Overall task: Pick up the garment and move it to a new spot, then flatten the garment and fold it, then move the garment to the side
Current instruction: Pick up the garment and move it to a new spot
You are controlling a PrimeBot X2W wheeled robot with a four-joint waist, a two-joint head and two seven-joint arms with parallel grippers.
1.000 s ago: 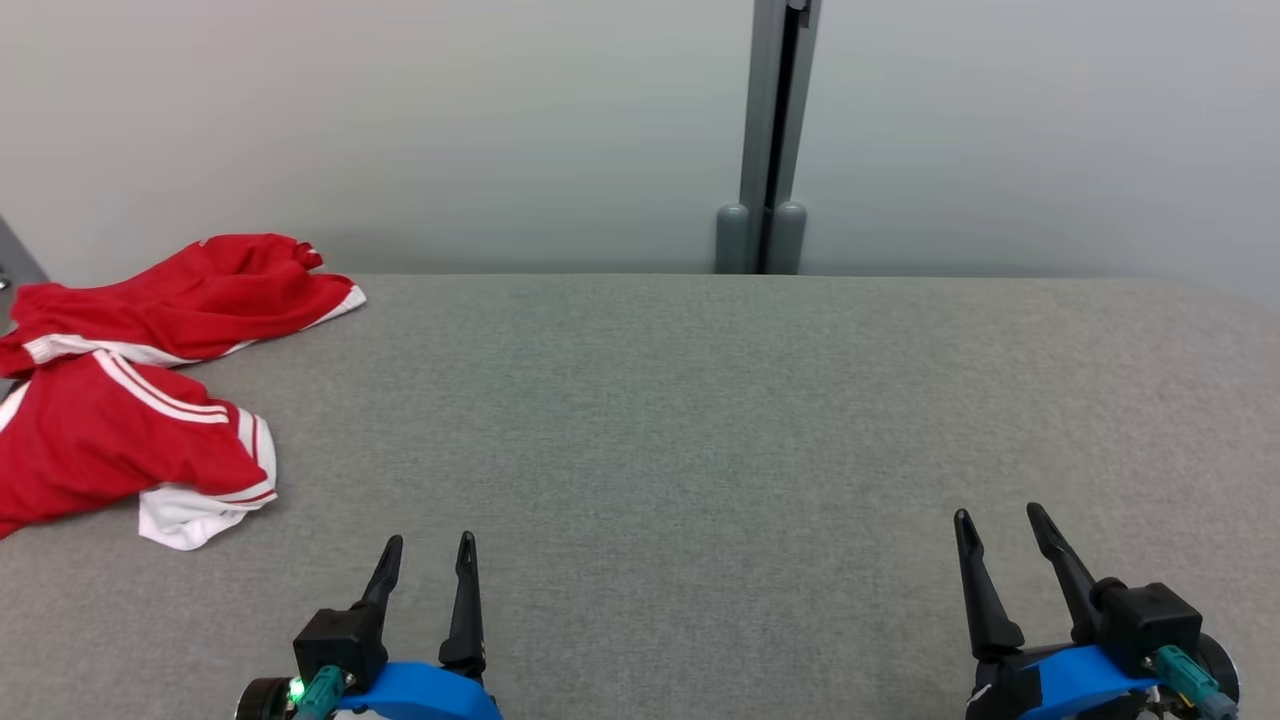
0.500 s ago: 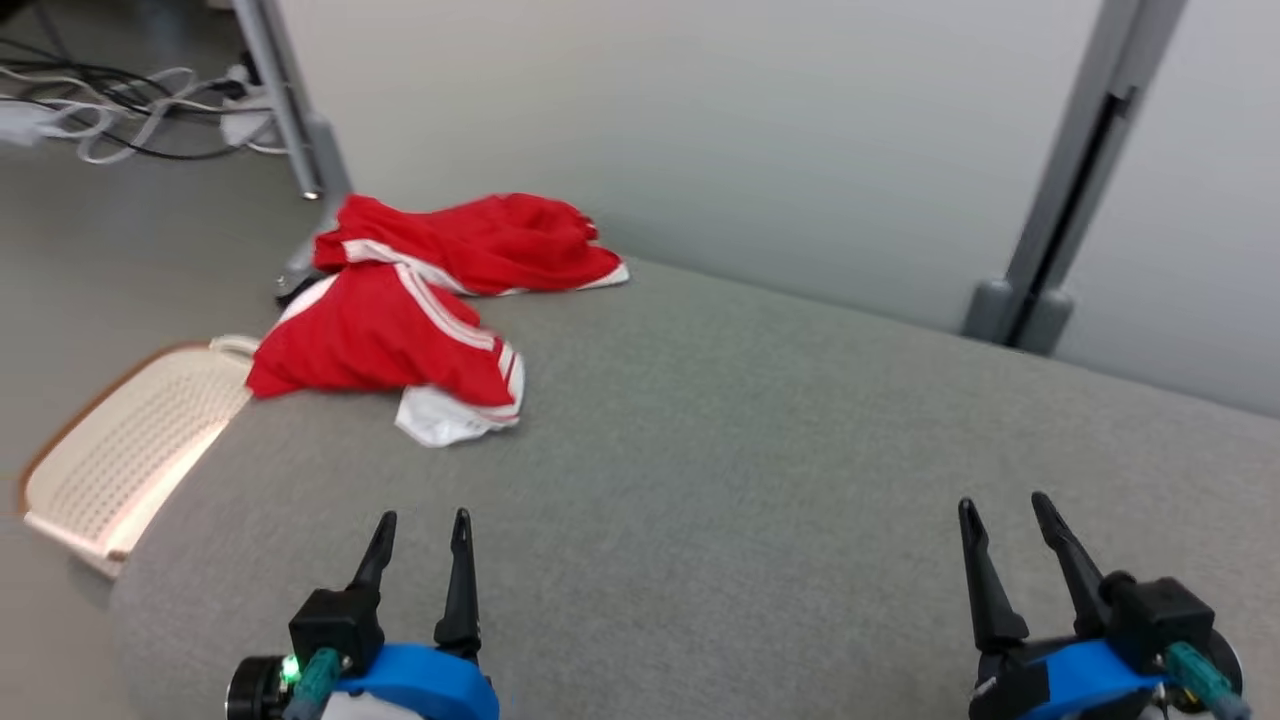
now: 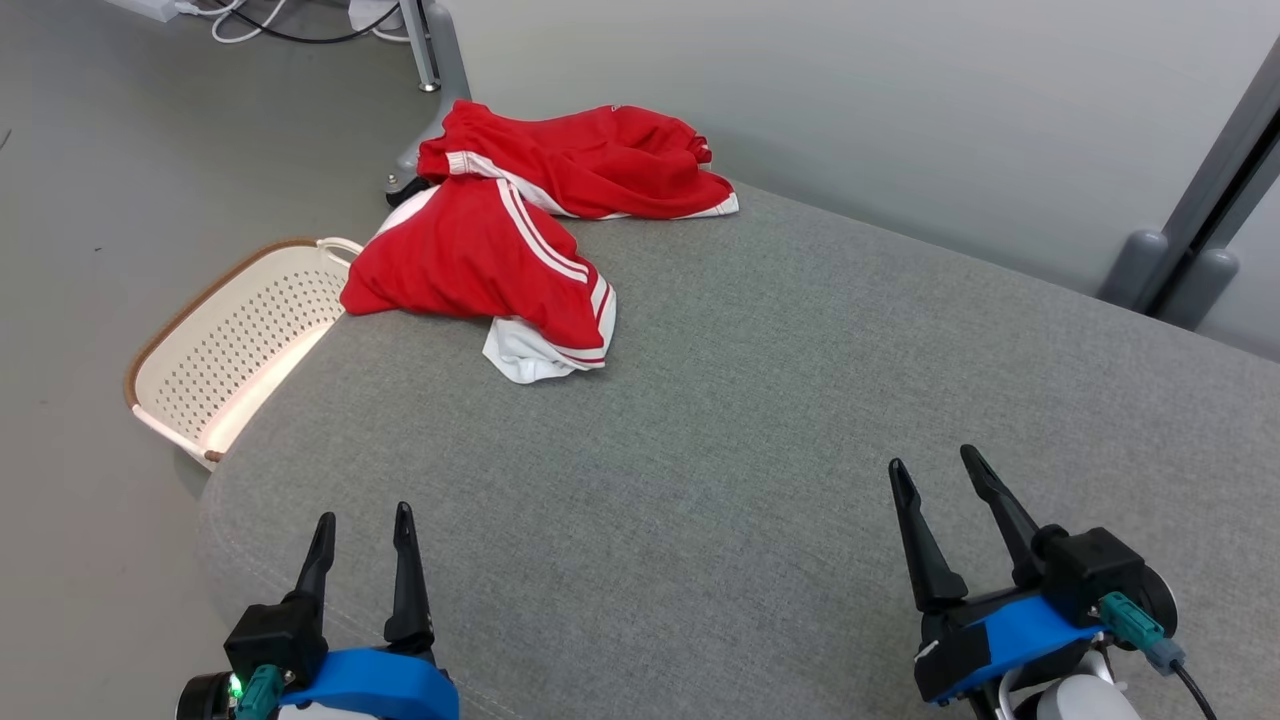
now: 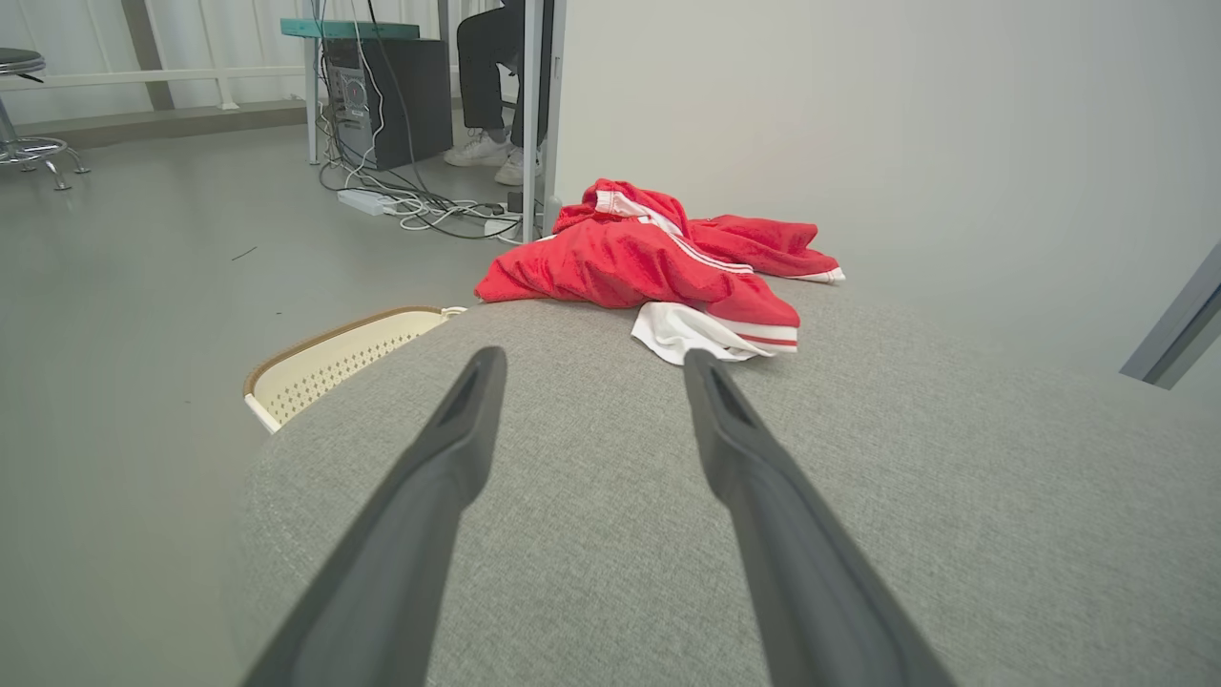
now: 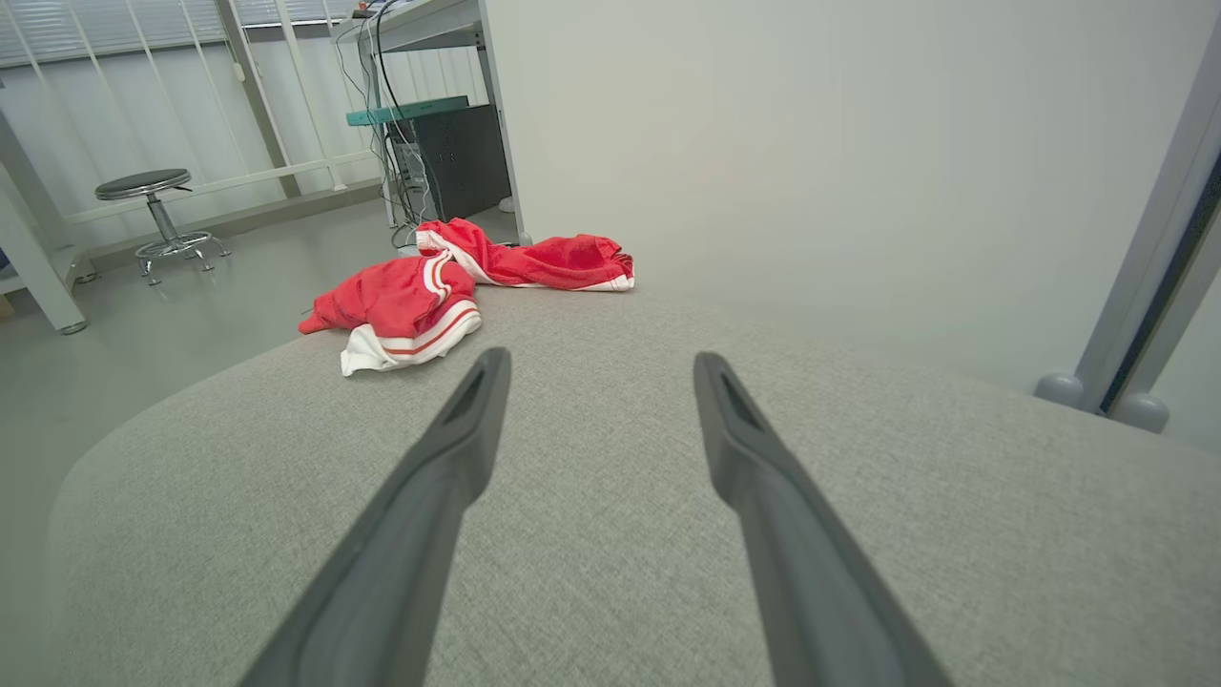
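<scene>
I'm seeing a lab or office: computer tower (image 4: 386, 100) under a desk (image 4: 348, 29), cables (image 4: 420, 202) across the grey floor (image 4: 143, 286), a round stool (image 5: 143, 183).

Illumination is bright, even and diffuse; shadows are soft. A lit patch glows inside the cream perforated plastic basket (image 3: 230, 340). Wrist views bow the grey fabric tabletop (image 4: 954, 534); the left gripper (image 4: 593, 358) has dark fingers blurred near the lens.

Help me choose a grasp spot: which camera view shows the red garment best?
The head view: it looks down on the whole red garment, so its crumpled outline and white trim show. The left wrist view sees it low and foreshortened; the right wrist view, smaller and foreshortened too.
</scene>
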